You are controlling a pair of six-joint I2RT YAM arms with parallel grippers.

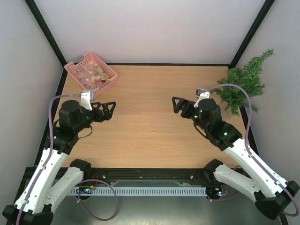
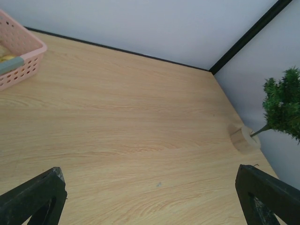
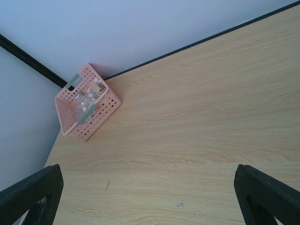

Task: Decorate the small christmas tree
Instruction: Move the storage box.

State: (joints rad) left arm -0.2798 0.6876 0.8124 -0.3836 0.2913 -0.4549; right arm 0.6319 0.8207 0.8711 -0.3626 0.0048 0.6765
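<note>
Left gripper (image 2: 149, 178), black fingers (image 2: 35, 199) wide apart, over a pale wooden tabletop (image 2: 131, 126); pink perforated plastic basket (image 2: 21, 56) far left, dark-green miniature tree (image 2: 283, 105) at right.

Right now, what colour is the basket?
The basket is pink; the top external view shows it best.

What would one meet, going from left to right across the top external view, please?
Pink basket → left gripper → right gripper → small christmas tree.
</note>
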